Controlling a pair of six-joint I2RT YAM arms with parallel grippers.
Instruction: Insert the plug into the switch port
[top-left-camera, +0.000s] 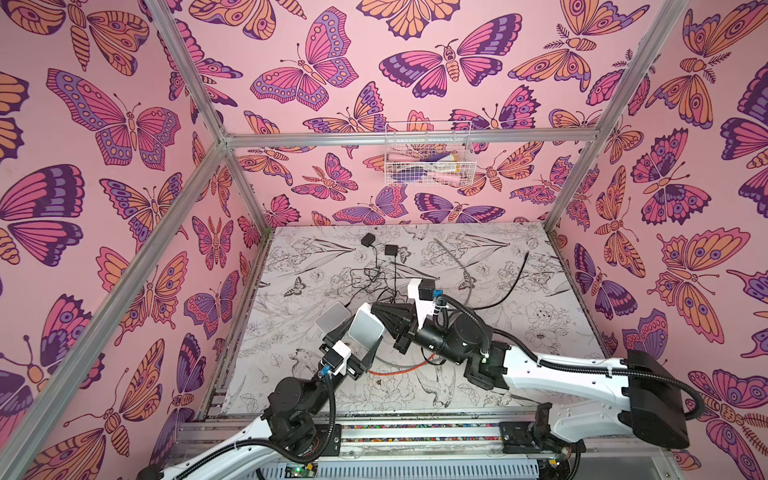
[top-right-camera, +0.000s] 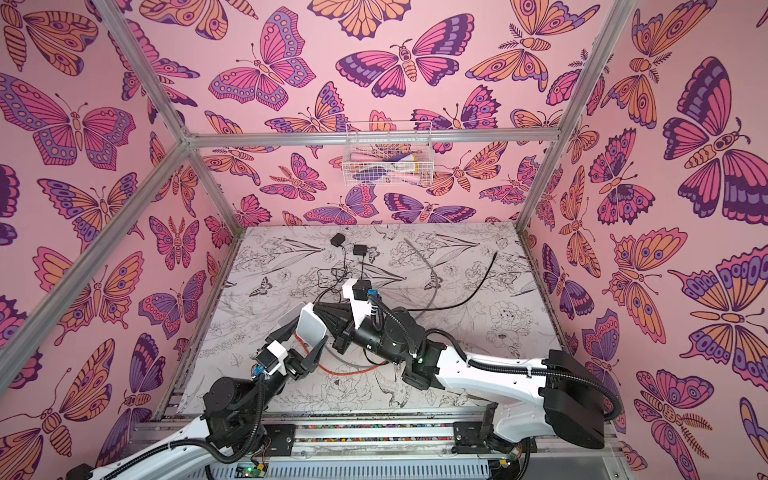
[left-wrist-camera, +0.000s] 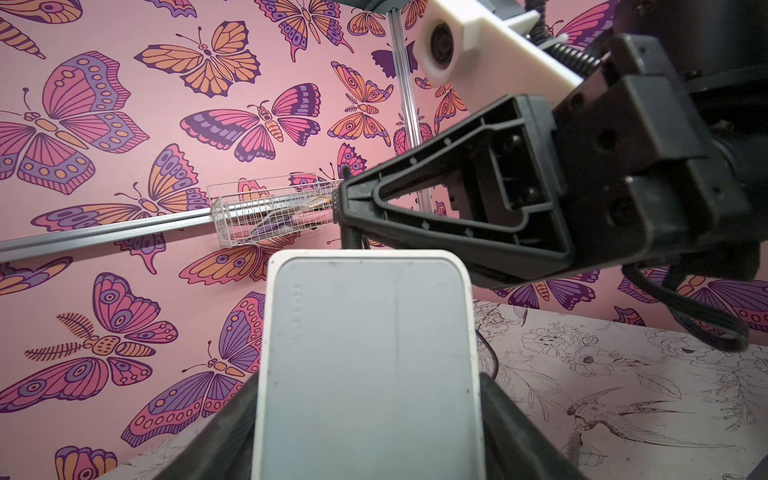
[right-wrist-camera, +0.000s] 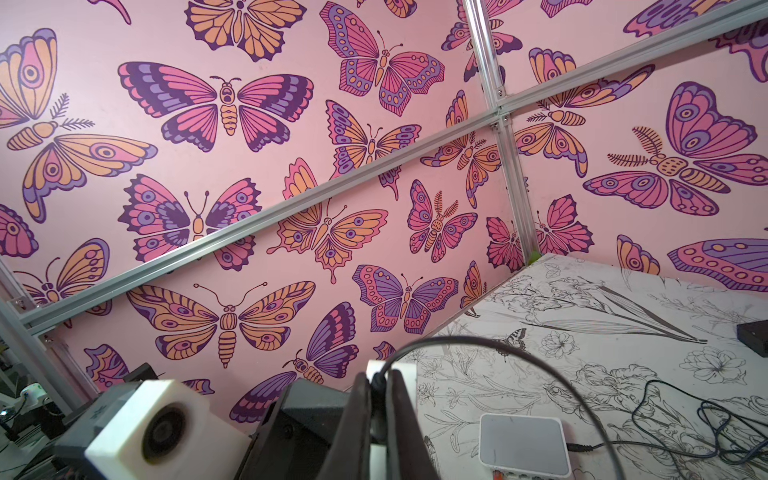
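Note:
A white switch with a grey face (top-left-camera: 365, 330) (left-wrist-camera: 365, 365) is held up off the table, and my left gripper (top-left-camera: 356, 341) (left-wrist-camera: 370, 457) is shut on its two long sides. My right gripper (top-left-camera: 374, 309) (right-wrist-camera: 378, 386) reaches across from the right and is shut on the black plug (right-wrist-camera: 377, 379), whose thin black cable (right-wrist-camera: 498, 345) loops away over the table. The plug's tip sits at the switch's far edge (right-wrist-camera: 401, 368). The port itself is hidden, so I cannot tell whether the plug is inside it. In the left wrist view the right gripper's fingertips (left-wrist-camera: 345, 208) hang just over that edge.
A second white switch (top-left-camera: 332, 316) (right-wrist-camera: 523, 440) lies on the table beside the held one, with a cable plugged in. Two black adapters (top-left-camera: 368, 240) (top-left-camera: 391, 250), tangled black cables (top-left-camera: 374, 278), a dark tube (top-left-camera: 515, 282) and an orange cable (top-left-camera: 399, 370) lie around. A wire basket (top-left-camera: 428, 158) hangs on the back wall.

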